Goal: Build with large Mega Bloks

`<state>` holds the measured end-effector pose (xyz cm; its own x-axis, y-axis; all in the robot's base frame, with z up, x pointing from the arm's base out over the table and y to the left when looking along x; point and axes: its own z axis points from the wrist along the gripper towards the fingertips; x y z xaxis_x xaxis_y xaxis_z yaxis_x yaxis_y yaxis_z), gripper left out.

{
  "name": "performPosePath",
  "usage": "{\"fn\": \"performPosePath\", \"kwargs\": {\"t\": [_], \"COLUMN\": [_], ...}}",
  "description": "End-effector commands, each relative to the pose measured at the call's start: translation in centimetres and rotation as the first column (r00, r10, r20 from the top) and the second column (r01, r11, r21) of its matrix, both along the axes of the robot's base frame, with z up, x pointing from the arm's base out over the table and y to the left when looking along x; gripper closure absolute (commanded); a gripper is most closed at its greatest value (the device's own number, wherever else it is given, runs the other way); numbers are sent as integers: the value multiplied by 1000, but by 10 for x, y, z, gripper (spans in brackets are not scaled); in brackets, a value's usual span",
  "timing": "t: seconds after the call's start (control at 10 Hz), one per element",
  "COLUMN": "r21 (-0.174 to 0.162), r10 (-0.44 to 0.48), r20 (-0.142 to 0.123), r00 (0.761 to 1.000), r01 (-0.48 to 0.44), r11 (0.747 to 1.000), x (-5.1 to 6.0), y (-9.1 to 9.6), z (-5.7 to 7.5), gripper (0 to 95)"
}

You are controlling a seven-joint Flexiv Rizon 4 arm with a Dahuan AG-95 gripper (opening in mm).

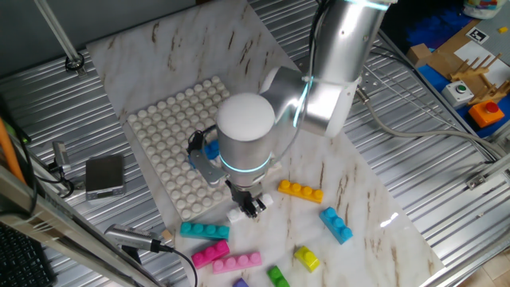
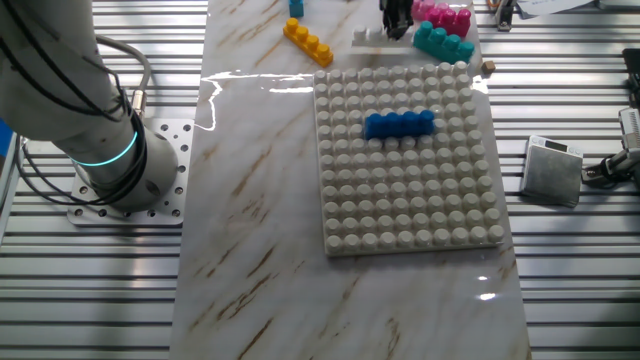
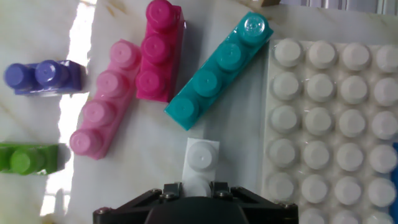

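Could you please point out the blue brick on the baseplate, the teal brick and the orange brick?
blue brick [image 2: 399, 124], the other fixed view, middle studs.
teal brick [image 3: 217, 71], hand view, middle of its stud row.
orange brick [image 1: 300, 190], one fixed view, top centre.

From one fixed view we look down steeply from the loose-brick end of the table, the arm's wrist filling the middle and partly hiding the white baseplate [image 1: 171, 139]. From the other fixed view we look down from the opposite end, over the baseplate [image 2: 410, 160], bricks at the far edge. The hand view sits close, facing straight down. All three share the teal brick [image 1: 204, 231] [image 2: 443, 42] [image 3: 219, 70].
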<state>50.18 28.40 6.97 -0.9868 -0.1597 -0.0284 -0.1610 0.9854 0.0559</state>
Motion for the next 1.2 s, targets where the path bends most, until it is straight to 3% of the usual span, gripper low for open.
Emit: {"fn": "performPosePath", "kwargs": {"t": [0.1,0.2,0.4,0.8,1.2], "r21": [7,12,9,-6,-32], "r10": [34,45,63,110,15], "r20": [-20,-22,-20,-13,0], "r00": [999,999,998,994,1000], "r01": [-34,-44,-63,-110,-15], "r11": [999,999,998,994,999], "x": [7,9,6,6,6], "y": [-2,-2,0,0,0], "z": [24,37,49,49,49], "gripper": [950,950,950,950,950]}}
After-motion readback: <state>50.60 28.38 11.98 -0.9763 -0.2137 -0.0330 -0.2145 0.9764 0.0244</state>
